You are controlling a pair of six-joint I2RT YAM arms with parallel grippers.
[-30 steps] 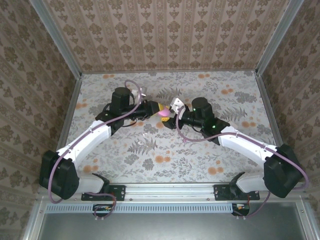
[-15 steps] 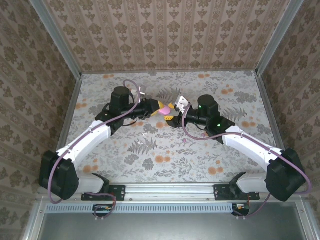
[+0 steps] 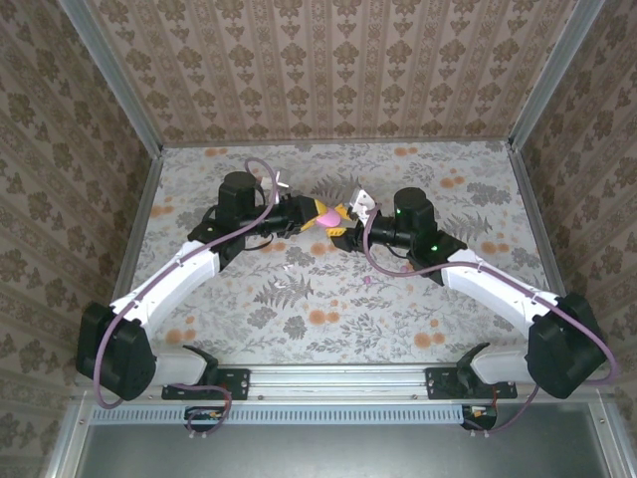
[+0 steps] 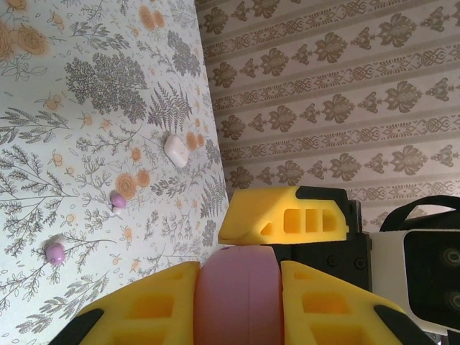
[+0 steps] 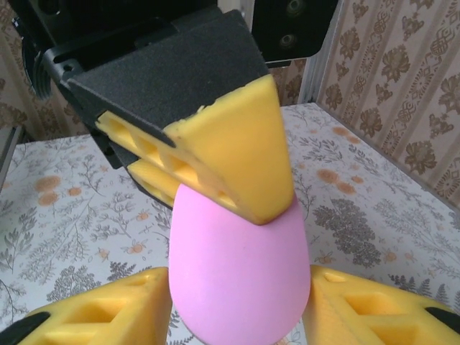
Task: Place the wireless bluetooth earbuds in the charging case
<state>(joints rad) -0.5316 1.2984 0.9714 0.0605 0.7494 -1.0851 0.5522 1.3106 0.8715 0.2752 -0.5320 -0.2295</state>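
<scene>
Charging case (image 5: pixel 237 273): one, pink, smooth and egg-shaped. It sits where the two tools meet, over the far middle of the table (image 3: pixel 249 319). Whether its lid is up cannot be told.

Left gripper (image 4: pixel 233 291): clamped on the charging case. Its yellow fingers (image 4: pixel 144 305) press the pink body from both sides.

Right gripper (image 5: pixel 237 305): faces the left one. Its yellow fingers (image 5: pixel 93 313) stand on either side of the same case, right up against the pink sides. Whether they press it or merely flank it cannot be told.

Case relative to tools: between both pairs of fingers at once. In the right wrist view, one left finger lies across the top of the case.

Earbuds (image 4: pixel 118 201): two, tiny and pinkish-purple, each with a pale tip. They lie loose on the flowered table.

Earbuds relative to tools: well apart from both grippers and from the case, and touching none of them. In the left wrist view they lie off to the side of the left fingers, near each other but not touching.

White piece (image 4: pixel 176 151): one, small and rounded. It lies on the table beyond the two earbuds, apart from them. What it is cannot be told.

Count:
- Case: one
- Earbuds: two
- White piece: one
- Grippers: two
</scene>
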